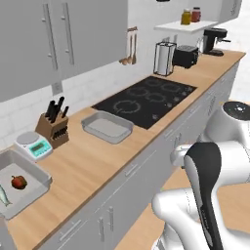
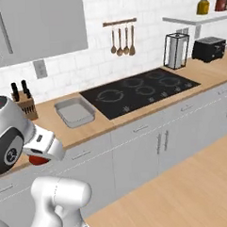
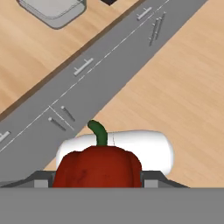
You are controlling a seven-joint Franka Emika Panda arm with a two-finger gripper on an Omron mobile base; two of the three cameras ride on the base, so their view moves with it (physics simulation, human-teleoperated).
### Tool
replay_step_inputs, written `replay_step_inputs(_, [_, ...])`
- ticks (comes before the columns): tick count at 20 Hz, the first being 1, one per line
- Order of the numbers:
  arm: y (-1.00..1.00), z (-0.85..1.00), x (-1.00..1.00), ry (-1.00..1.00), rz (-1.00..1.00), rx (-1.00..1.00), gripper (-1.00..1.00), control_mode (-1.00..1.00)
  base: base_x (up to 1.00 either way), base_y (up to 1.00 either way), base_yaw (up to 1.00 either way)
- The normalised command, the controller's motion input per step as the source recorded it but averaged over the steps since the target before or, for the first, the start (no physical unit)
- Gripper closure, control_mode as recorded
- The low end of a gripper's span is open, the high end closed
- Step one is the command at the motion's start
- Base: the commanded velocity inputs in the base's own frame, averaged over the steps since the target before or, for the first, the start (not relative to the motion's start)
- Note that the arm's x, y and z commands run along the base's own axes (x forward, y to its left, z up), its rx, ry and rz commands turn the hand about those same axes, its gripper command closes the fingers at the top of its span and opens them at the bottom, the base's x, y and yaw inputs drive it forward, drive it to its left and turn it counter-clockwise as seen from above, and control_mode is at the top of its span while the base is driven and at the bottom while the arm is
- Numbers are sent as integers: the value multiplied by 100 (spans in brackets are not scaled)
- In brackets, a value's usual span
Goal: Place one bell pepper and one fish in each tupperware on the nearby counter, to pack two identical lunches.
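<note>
A red bell pepper (image 3: 97,168) with a green stem sits between the fingers of my gripper (image 3: 97,181), which is shut on it. In the right base view the held bell pepper (image 2: 37,160) peeks out under the hand, in front of the drawers and lower than the counter (image 2: 102,125). An empty grey tupperware (image 1: 107,127) lies on the counter (image 1: 97,161) left of the stovetop. A second tupperware (image 1: 39,173) at the far left holds another red bell pepper (image 1: 18,182) and a silver fish (image 1: 4,195).
A knife block (image 1: 52,128) and a kitchen scale (image 1: 33,145) stand by the backsplash between the two containers. The black stovetop (image 1: 146,100) lies to the right, with a paper towel holder (image 1: 164,58), toaster (image 1: 185,56) and coffee machine (image 1: 214,41) beyond.
</note>
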Motion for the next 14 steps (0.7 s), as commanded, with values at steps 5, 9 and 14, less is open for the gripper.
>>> replay_step_inputs(5, [0,0,0,0,0,0,100,100,98,-27,52])
replay_step_inputs(9, [0,0,0,0,0,0,100,100,73,-44,71])
replay_step_inputs(14, [0,0,0,0,0,0,100,100,36,-54,77])
